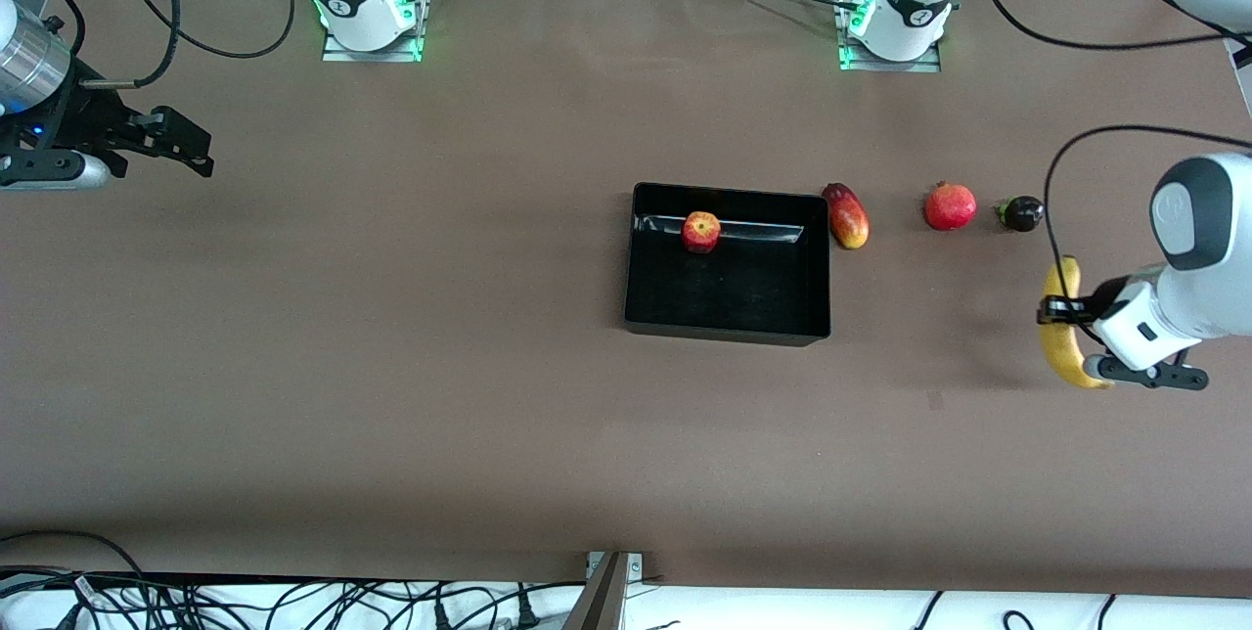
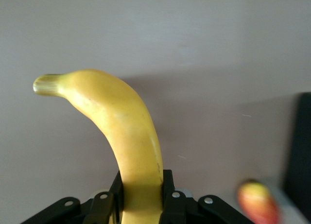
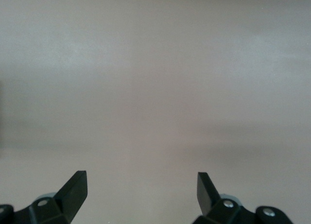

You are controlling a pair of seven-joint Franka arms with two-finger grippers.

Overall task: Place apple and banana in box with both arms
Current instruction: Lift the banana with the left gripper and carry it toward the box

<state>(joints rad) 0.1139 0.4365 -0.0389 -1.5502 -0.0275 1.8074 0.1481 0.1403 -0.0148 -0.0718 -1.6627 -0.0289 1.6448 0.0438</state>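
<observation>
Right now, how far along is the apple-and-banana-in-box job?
Done: the small red, yellow-streaked apple sits inside the black open-top plastic box. In hand: the left claw is shut on the long curved yellow banana, at the left arm's end of the table, apart from the box. Left: carry the banana over and release it inside. The right claw waits open at its own end.

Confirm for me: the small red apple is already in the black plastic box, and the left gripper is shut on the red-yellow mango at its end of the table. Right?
Not quite. The left gripper is shut on the long yellow banana, not the mango, as the left wrist view shows. The oblong red-yellow mango lies untouched on the table beside the black plastic box. The small red apple is indeed in the box.
</observation>
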